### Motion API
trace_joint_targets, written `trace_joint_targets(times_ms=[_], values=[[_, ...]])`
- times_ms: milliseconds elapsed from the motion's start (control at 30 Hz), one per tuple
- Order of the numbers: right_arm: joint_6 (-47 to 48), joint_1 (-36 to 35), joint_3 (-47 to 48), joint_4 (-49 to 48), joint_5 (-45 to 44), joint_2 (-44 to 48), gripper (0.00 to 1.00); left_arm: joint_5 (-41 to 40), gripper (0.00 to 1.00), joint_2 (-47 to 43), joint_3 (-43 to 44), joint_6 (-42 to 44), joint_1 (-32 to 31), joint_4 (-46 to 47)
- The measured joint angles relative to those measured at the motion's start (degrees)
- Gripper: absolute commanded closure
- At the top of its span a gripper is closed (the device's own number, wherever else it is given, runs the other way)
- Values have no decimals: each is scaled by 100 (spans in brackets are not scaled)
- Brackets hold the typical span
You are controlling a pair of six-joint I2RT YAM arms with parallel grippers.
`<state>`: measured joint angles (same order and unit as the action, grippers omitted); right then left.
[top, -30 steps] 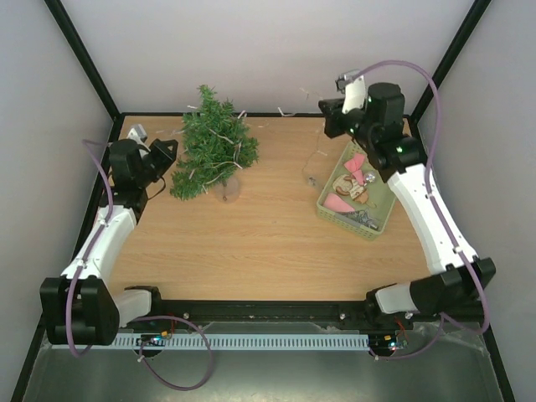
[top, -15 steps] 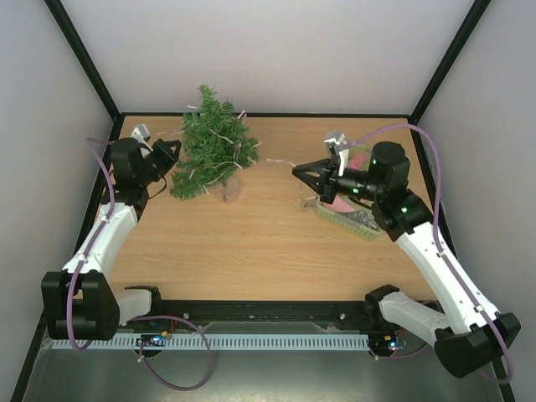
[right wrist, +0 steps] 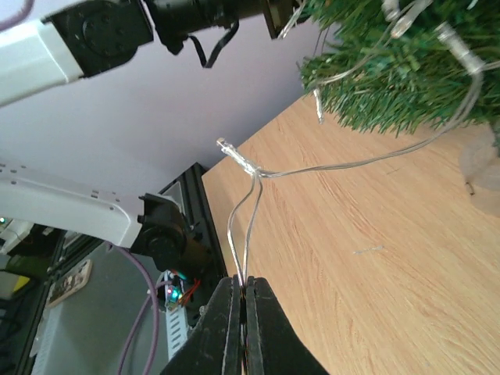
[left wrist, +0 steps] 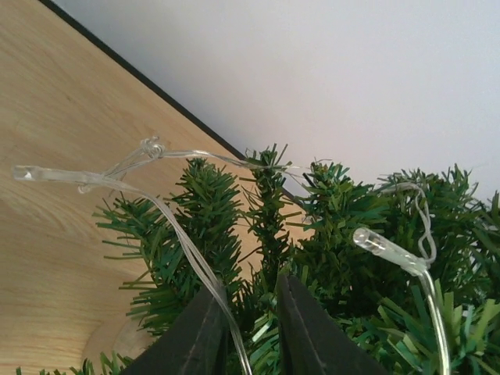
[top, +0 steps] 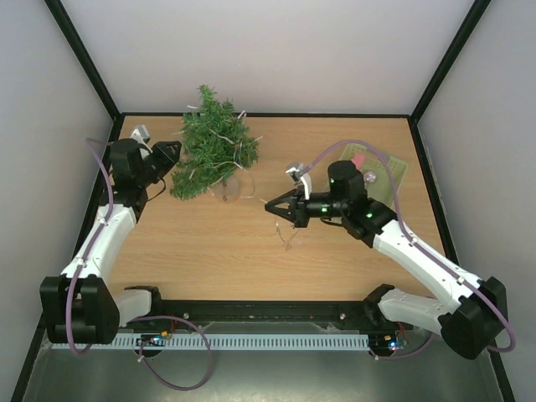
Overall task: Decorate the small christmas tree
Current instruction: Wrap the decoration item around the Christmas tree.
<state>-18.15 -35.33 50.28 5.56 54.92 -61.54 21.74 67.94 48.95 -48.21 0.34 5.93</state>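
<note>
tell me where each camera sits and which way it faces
top camera: above and behind the arms, looking down on the table, tree and basket; both arms show.
left wrist: beside the tree, looking into its branches; left gripper at the bottom edge.
right wrist: low over the table, facing the tree; right gripper pinching the light string, left arm beyond.
shared: both wrist views show the tree and light string.

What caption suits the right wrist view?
Right gripper pinching a clear light string that runs over the wooden table to the small christmas tree.
</note>
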Motion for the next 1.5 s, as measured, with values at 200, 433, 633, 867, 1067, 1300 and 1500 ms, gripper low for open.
trace_joint_targets(times_ms=[200, 433, 633, 867, 1067, 1300, 1500], values=[[81, -476, -4, -227, -293, -356, 98, -186, 59, -223, 162, 188, 2, -372], [166, -1027, 2, -498, -649, -1014, 98, -577, 44, -765, 356, 564, 2, -1036], [256, -1460, 192, -557, -1014, -1661, 98, -846, 40, -1384, 439, 953, 2, -1606], [-52, -1661, 258, -1342, -1508, -1967, 98, -315, 45, -1917, 289, 1379, 7, -1882], [-570, -1779, 197, -2339, -1945, -2063, 98, 669, 44, -2651, -448, 1340, 7, -1801], [-957, -2068, 151, -3027, -2240, -2111, 98, 1589, 44, -3224, -1429, 754, -13, -1279], [-752, -2214, 151, -2782, -2441, -1974, 98, 1550, 43, -3333, -1515, 704, -17, -1305]])
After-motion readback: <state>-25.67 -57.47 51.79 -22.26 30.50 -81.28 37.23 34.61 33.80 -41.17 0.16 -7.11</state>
